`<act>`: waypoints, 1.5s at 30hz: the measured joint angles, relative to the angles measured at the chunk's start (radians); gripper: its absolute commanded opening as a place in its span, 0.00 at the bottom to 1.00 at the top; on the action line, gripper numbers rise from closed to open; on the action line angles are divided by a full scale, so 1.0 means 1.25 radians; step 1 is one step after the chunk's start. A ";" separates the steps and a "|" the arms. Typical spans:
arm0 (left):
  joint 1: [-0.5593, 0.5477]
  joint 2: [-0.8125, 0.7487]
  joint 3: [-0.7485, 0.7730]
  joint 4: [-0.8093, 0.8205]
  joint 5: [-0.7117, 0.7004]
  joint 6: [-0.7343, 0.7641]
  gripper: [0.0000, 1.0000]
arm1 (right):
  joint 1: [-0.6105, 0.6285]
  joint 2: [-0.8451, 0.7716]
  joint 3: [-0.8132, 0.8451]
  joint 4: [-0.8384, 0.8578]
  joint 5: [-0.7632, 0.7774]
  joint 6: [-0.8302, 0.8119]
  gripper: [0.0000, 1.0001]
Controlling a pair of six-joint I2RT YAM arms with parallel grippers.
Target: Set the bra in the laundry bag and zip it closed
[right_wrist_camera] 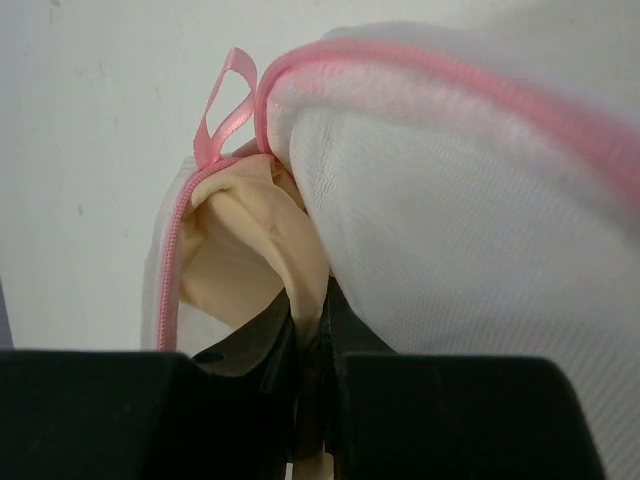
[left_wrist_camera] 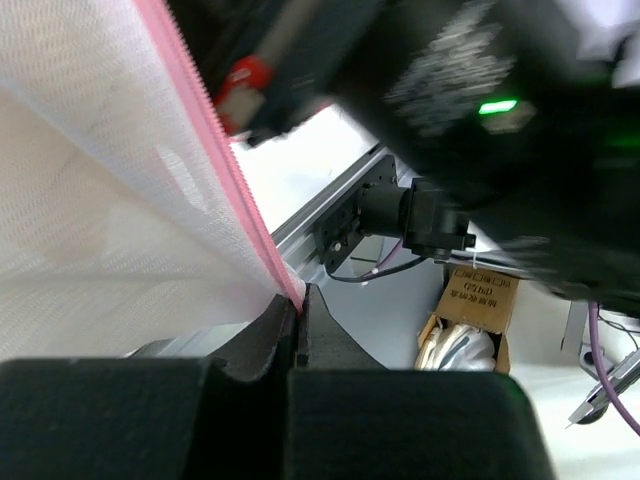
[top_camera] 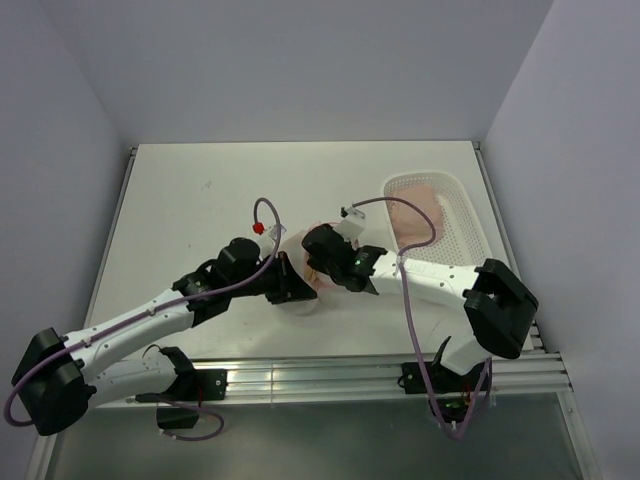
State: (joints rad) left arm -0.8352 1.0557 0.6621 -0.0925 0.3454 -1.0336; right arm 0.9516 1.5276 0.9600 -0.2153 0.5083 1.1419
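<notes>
The laundry bag (left_wrist_camera: 120, 200) is white mesh with a pink zipper rim, held up between both arms at the table's middle (top_camera: 318, 232). My left gripper (left_wrist_camera: 298, 305) is shut on the bag's pink rim. The peach-tan bra (right_wrist_camera: 245, 260) sits in the bag's open mouth (right_wrist_camera: 420, 220), under a pink ribbon loop (right_wrist_camera: 225, 100). My right gripper (right_wrist_camera: 318, 320) is shut on a fold of the bra. From above, both grippers (top_camera: 300, 285) (top_camera: 325, 255) meet at the bag and hide most of it.
A white perforated basket (top_camera: 462, 225) holding a pale pink garment (top_camera: 420, 212) stands at the right rear. An aluminium rail (top_camera: 330, 380) runs along the near table edge. A small cardboard box (left_wrist_camera: 470, 315) lies beyond the table's edge.
</notes>
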 measured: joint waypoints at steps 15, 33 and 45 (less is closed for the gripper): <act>0.016 -0.077 0.019 0.104 -0.045 0.022 0.00 | 0.018 0.072 0.103 -0.191 0.124 -0.048 0.00; 0.054 -0.095 -0.138 0.080 -0.170 -0.039 0.00 | 0.022 0.120 0.233 -0.542 0.313 -0.120 0.10; -0.014 -0.009 -0.174 0.149 -0.199 -0.066 0.00 | 0.041 0.136 0.246 -0.614 0.309 -0.166 0.40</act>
State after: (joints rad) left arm -0.8532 1.0447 0.4442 0.0933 0.0963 -1.1156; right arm 1.0023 1.6970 1.2678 -0.9833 0.8940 0.9340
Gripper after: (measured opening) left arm 0.022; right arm 0.355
